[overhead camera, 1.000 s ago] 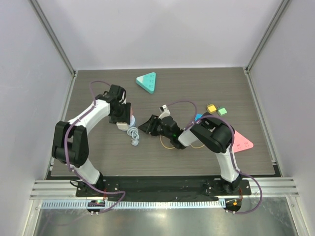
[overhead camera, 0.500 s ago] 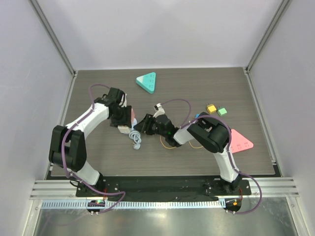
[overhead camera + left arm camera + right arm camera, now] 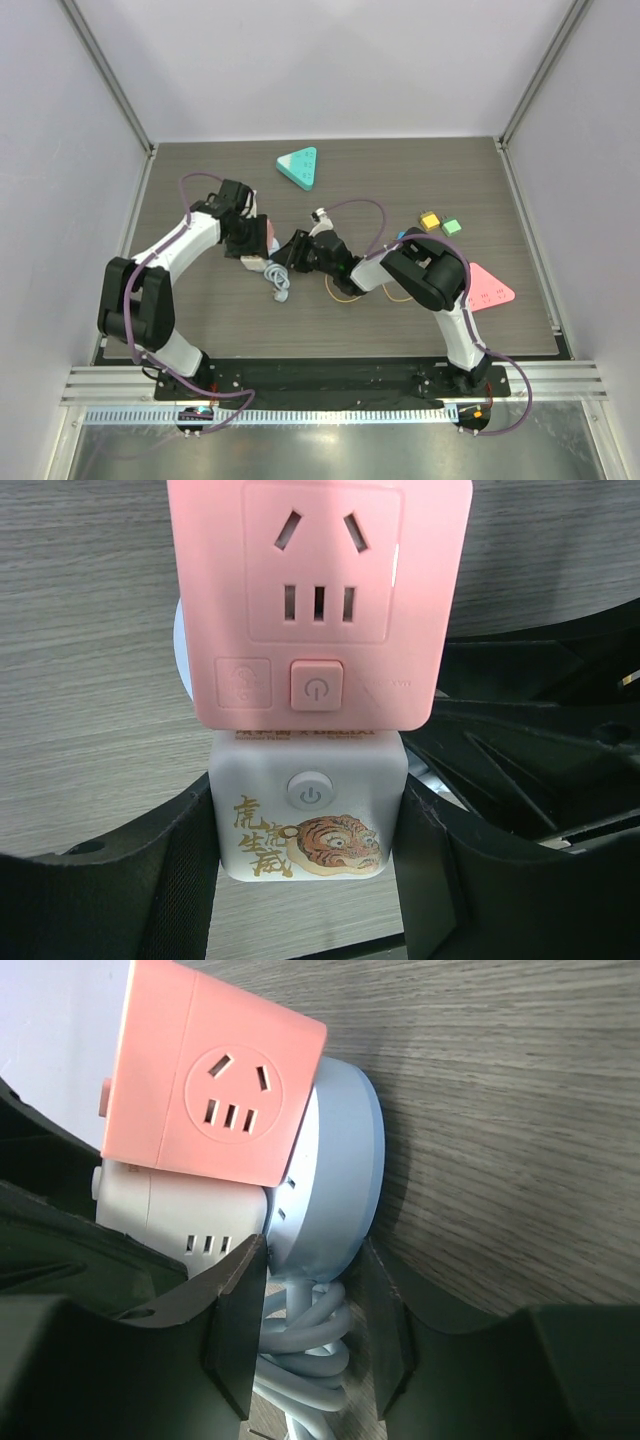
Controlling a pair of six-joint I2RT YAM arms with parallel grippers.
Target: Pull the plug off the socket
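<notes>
A pale blue round socket base (image 3: pixel 335 1160) with a coiled cord (image 3: pixel 310 1360) lies on the wooden table. A pink cube adapter (image 3: pixel 318 600) and a white cube plug (image 3: pixel 308 815) with a tiger picture are plugged into it. My left gripper (image 3: pixel 306 830) is shut on the white cube plug, one finger on each side. My right gripper (image 3: pixel 310 1270) straddles the lower edge of the blue base, closing on it above the cord. In the top view both grippers meet at the socket: left gripper (image 3: pixel 250 252), right gripper (image 3: pixel 283 258), cord (image 3: pixel 276 286).
A teal triangle (image 3: pixel 299 166) lies behind the socket. A pink triangle (image 3: pixel 490 290) lies at the right, with small yellow (image 3: pixel 430 220), green (image 3: pixel 451 227) and blue (image 3: pixel 403 238) blocks. A thin yellow ring (image 3: pixel 345 293) lies under the right arm.
My right gripper has moved left up to the socket and now sits around its blue base. The left gripper with the plug barely moved.
</notes>
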